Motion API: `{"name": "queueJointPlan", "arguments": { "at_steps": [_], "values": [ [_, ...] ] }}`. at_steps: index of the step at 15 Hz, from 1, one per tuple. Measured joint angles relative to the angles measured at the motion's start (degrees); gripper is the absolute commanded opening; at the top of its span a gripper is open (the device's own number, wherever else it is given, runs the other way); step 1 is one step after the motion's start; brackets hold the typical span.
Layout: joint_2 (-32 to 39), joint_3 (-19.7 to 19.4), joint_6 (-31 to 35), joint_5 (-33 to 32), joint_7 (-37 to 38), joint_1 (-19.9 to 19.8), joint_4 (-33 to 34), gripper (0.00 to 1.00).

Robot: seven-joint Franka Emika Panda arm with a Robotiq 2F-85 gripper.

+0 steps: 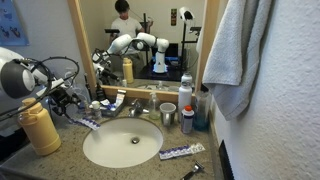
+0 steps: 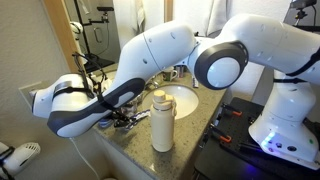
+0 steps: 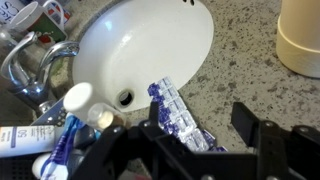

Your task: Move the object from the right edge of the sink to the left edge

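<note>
Wrist view: fingers (image 3: 250, 125) splayed, gripping nothing, either side of purple-blue strip of blister packs (image 3: 178, 115) on sink (image 3: 140, 40) rim. In an exterior view, strip visible beside gripper, cream bottle (image 2: 161, 125) upright nearby.

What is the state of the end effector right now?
End effector: open, holding nothing; the strip of blister packs lies on the counter beneath it.

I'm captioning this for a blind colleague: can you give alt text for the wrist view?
An open gripper hangs over a purple and white strip of blister packs lying on the speckled counter at the rim of a white sink. A chrome faucet stands at left, a cream bottle at top right.
</note>
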Motion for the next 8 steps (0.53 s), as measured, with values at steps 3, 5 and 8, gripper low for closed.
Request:
{"name": "queueJointPlan", "arguments": {
  "at_steps": [3,5,8],
  "values": [
    [0.3,-0.8,-1.4,0.0,-1.4,0.3,1.5,1.0],
    [0.3,-1.8,-2.9,0.0,-3.0,0.7,2.7,1.0],
    [0.3,-3.2,-6.0,-0.1,-5.2,1.4,5.0,1.0]
  ]
}}
